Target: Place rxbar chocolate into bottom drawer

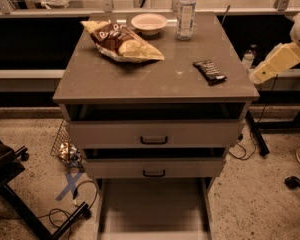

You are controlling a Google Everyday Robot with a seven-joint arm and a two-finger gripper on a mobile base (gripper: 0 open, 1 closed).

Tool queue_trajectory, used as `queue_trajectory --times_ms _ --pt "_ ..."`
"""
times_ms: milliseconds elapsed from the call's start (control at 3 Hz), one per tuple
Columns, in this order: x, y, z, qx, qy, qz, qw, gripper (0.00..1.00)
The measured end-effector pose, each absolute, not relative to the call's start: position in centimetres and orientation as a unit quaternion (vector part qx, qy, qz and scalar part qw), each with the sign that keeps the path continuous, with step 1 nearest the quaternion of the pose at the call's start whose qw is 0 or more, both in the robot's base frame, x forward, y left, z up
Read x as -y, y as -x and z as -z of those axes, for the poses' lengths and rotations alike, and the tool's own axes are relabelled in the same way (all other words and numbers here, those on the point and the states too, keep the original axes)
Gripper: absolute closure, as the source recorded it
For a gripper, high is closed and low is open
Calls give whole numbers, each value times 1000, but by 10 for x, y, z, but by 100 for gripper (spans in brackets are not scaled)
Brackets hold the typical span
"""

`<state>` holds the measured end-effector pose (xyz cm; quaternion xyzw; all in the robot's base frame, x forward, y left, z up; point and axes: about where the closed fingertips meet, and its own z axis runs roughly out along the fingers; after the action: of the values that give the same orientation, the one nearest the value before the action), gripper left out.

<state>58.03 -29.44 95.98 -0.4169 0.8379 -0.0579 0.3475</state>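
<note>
The chip bag [121, 41] lies at the back left of the cabinet [155, 81] top, clear of the work. At the cabinet's foot the bottom drawer [152, 206] stands pulled out, ready to receive. The rxbar chocolate [209, 71] lies flat near the top's right edge, likely easy to reach. The gripper [270, 66] hangs just off that edge and has no hold of the bar. How far open it is I cannot tell.

A single camera stands in front of and above the cabinet [155, 79], fairly near, tilted steeply down. The bottom drawer [152, 209] runs off-frame at 6 o'clock, and the gripper [270, 66] shows near the edge at 2 o'clock.
</note>
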Motion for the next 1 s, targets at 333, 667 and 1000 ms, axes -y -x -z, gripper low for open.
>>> queue_trajectory --times_ms 333,667,1000 --pt "306 -616 -951 -857 359 44 366 0" --pt "307 -620 -949 -863 345 38 368 0" --pt "303 -630 -939 -871 318 10 374 0"
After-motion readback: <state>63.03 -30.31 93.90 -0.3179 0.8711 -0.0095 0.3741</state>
